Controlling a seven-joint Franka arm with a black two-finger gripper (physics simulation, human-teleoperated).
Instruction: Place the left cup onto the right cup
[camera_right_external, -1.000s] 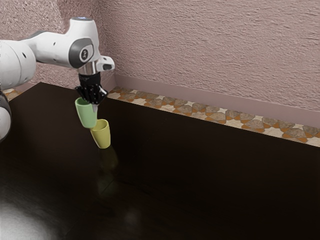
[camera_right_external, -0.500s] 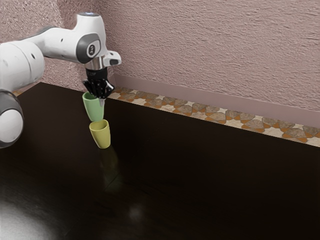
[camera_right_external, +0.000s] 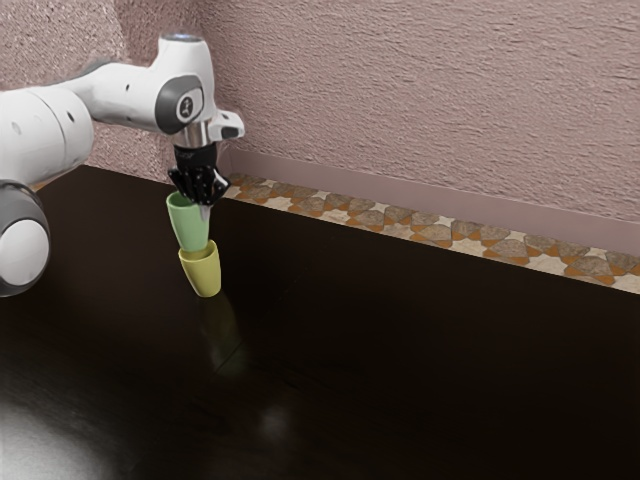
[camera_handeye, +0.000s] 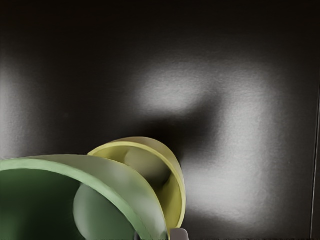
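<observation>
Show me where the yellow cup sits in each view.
Exterior view: yellow cup stands on the table, toward the exterior view's left, under the green cup.
Wrist view: yellow cup, mouth showing, just beyond the green cup's rim.
Shared landmark: the green cup.

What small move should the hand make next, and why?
Probably lower the hand straight down a little: the green cup it grips seems only partly inside the yellow cup, somewhat tilted, so it does not look seated for release.

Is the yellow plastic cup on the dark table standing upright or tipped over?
Upright. The yellow plastic cup stands on its base on the dark table, mouth upward, below the green cup.
</observation>
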